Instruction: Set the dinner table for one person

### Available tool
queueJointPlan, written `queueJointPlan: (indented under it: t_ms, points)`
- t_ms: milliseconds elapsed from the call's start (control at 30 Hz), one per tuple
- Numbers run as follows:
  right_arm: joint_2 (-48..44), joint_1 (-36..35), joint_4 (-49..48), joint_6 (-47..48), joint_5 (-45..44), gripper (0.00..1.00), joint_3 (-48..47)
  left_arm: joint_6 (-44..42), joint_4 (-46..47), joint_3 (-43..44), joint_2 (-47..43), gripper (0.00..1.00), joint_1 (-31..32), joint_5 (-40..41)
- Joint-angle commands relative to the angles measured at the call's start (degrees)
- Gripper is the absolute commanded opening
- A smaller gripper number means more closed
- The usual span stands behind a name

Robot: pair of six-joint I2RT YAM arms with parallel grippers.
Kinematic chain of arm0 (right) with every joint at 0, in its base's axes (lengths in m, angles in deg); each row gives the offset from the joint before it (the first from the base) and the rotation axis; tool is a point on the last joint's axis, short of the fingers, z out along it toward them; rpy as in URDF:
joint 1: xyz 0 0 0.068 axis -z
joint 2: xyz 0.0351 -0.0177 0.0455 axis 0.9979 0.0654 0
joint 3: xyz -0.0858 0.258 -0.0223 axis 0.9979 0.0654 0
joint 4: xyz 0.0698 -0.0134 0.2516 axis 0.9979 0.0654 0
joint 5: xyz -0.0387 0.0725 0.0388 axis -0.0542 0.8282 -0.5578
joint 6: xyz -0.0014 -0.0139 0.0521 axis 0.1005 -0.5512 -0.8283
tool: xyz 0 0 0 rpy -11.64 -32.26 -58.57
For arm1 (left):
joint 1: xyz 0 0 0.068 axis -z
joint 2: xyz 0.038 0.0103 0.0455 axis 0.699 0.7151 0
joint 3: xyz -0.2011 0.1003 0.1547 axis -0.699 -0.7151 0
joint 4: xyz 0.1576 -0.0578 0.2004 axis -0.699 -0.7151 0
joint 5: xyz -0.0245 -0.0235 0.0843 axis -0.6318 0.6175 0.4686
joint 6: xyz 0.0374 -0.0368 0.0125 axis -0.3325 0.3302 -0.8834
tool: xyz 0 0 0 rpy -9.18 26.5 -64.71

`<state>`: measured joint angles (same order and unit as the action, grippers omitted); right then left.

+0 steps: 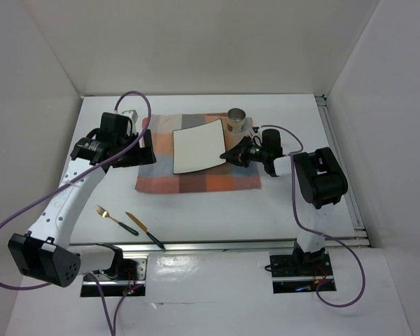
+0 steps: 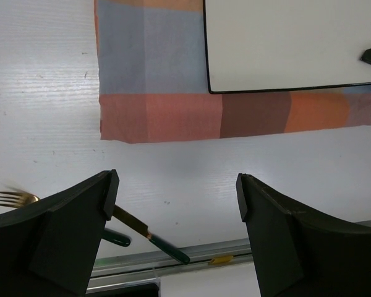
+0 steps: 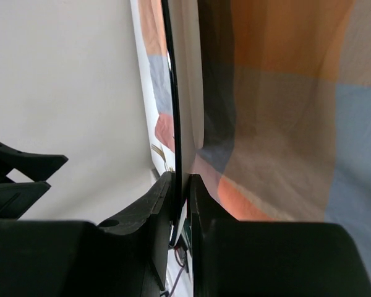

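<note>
No readable text, labels, brands, numbers or signs on anything in view.

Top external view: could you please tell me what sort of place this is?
Likely a robot lab test cell: white walls enclose a tabletop with an aluminium rail, and the left arm and right arm are bolted at its near edge.

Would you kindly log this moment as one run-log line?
left jaws open | right jaws shut on plate rim | plate over cloth | fork, knife on dinner table
</note>
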<state>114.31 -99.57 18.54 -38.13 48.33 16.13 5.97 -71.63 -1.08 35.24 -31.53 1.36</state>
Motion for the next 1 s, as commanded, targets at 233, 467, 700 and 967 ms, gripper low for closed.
queueJointPlan:
  t_ms: [233,467,700,967]
  points:
    - [2.76,1.54,-22.06,-3.28,7.65,0.0,0.2,-0.83,1.84,-0.35,1.04,0.95,-0.87,-0.71]
    - [5.4,1.54,-21.38,-3.2,8.17,0.0,1.09,-0.83,1.84,-0.35,1.05,0.95,-0.87,-0.71]
    - [6.45,1.54,-12.34,1.55,9.93,0.0,-2.96,-0.83,1.84,-0.87,1.05,0.95,-0.87,-1.24]
    - [7.6,1.54,-7.22,4.62,12.13,0.0,-7.44,-0.83,1.84,-0.87,1.05,0.95,-0.87,-1.76]
